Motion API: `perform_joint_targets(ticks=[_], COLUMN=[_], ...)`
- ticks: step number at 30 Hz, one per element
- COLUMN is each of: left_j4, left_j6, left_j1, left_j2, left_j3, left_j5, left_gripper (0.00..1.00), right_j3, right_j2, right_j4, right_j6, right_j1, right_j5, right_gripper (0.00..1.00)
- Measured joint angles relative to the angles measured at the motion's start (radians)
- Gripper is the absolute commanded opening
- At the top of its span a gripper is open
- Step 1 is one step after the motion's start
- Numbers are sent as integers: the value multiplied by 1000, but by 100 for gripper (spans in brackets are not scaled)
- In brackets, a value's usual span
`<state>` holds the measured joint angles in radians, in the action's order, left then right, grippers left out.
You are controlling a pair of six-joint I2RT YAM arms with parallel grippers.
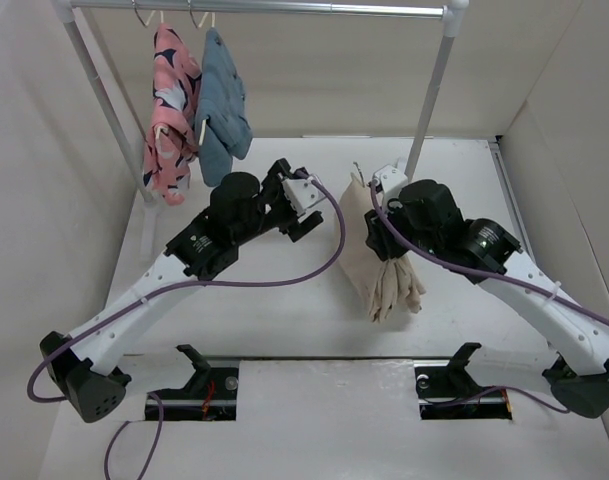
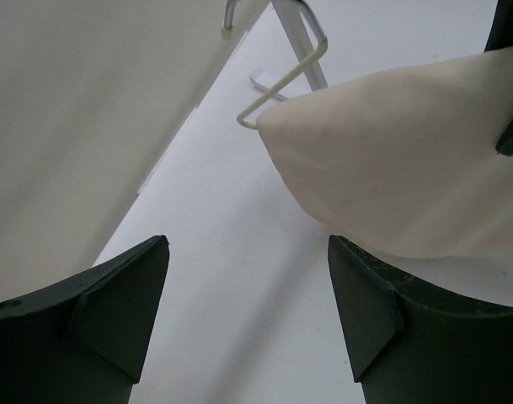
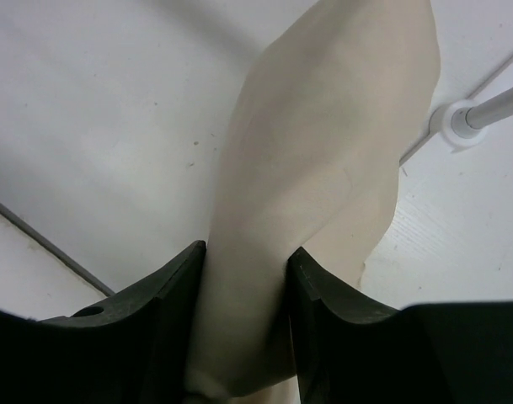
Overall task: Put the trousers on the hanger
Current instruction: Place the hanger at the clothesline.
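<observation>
As right gripper (image 3: 246, 257) clamps trousers (image 3: 323, 151) | left wrist view shows hanger (image 2: 281, 84)

Left arm (image 1: 154, 285): extends from the near left corner toward the worktop centre. Left gripper (image 2: 248, 248): jaws wide apart, nothing between them.
Right arm (image 1: 544, 290): extends from the near right corner toward the centre. Right gripper (image 3: 246, 252): clamped on the trousers (image 3: 323, 151).

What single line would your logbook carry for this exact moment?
right gripper: shut on trousers | left gripper: open, empty | hanger: corner showing at trousers' edge
</observation>
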<state>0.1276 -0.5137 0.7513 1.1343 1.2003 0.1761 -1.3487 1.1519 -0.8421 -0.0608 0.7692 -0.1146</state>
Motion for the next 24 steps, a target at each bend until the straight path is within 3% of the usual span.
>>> perform_joint_targets(ticks=[12, 24], left_j4=[54, 95], left_j6=[56, 112], left_j1=[-9, -28], left_j2=[-23, -111], left_j3=[-61, -133], left_j5=[-44, -95], left_gripper=[75, 75], right_j3=[24, -403], right_j2=[-68, 126], right_j4=[88, 155], right_j6=[-5, 95], right_j1=[0, -6], right_j5=[-66, -116], right_gripper=[0, 0])
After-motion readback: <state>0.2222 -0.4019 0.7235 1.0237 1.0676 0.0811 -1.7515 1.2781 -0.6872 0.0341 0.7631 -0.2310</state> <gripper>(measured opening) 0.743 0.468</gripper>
